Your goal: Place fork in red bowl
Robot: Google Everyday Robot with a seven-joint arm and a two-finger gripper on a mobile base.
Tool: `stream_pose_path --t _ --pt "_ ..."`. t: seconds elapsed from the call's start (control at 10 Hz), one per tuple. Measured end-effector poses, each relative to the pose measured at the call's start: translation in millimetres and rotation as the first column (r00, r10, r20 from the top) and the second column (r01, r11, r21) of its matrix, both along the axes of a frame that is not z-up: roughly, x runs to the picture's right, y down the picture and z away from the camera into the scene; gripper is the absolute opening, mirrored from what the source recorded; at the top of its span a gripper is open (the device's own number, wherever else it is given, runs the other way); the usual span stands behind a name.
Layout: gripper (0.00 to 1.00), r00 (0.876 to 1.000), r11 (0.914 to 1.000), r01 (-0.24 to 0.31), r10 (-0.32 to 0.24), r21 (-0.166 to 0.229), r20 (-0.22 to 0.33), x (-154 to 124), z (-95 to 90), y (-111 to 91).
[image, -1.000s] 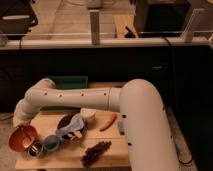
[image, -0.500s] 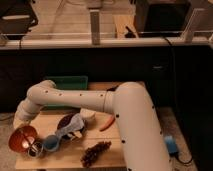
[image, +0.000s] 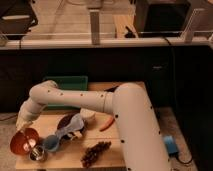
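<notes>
The red bowl (image: 22, 142) sits at the front left corner of the wooden table (image: 120, 150); it is round, shallow and orange-red. My gripper (image: 23, 124) hangs just above the bowl's far rim, at the end of the white arm (image: 75, 97) that reaches in from the right. A thin pale piece, which may be the fork (image: 26, 136), points from the gripper down into the bowl; I cannot make it out clearly.
A small shiny metal cup (image: 38, 153) and a blue cup (image: 50, 144) stand right of the bowl. A dark round plate (image: 66, 121), a white bowl (image: 88, 116), a red chili (image: 107, 124), dark grapes (image: 95, 154) and a green tray (image: 65, 82) are also on the table.
The gripper has come down a little closer to the red bowl's rim. The red bowl and the metal cup have moved slightly.
</notes>
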State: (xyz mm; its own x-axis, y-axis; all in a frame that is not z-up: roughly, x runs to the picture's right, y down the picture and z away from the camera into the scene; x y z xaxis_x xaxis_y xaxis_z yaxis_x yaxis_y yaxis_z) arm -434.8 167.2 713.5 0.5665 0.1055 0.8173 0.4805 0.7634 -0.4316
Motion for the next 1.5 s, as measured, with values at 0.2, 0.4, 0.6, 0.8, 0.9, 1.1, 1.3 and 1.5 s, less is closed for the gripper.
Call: stream_pose_path --t 0.2,0.4,0.6,0.8,0.9,1.1,1.3,1.5 --pt "0.8 1.0 0.9998 -0.005 0.005 0.018 -0.008 3 -2.1 -4" --pt "0.8 1.0 0.9995 -0.008 0.008 0.032 -0.013 7 -3.4 -6" --pt "0.8 1.0 0.998 0.001 0.0 0.063 -0.019 11 -5.9 -11" --pt "0.8 0.999 0.993 0.032 -0.031 0.114 -0.008 10 -12.9 -15" --pt "0.8 0.999 0.9904 0.04 -0.04 0.132 -0.007 11 -15.0 -17" --pt "0.8 0.999 0.9898 0.043 -0.042 0.136 -0.008 11 -14.7 -17" --pt "0.8 0.999 0.9899 0.043 -0.042 0.135 -0.008 11 -14.9 -16" --pt "0.8 0.999 0.9899 0.042 -0.042 0.136 -0.008 11 -14.8 -16"
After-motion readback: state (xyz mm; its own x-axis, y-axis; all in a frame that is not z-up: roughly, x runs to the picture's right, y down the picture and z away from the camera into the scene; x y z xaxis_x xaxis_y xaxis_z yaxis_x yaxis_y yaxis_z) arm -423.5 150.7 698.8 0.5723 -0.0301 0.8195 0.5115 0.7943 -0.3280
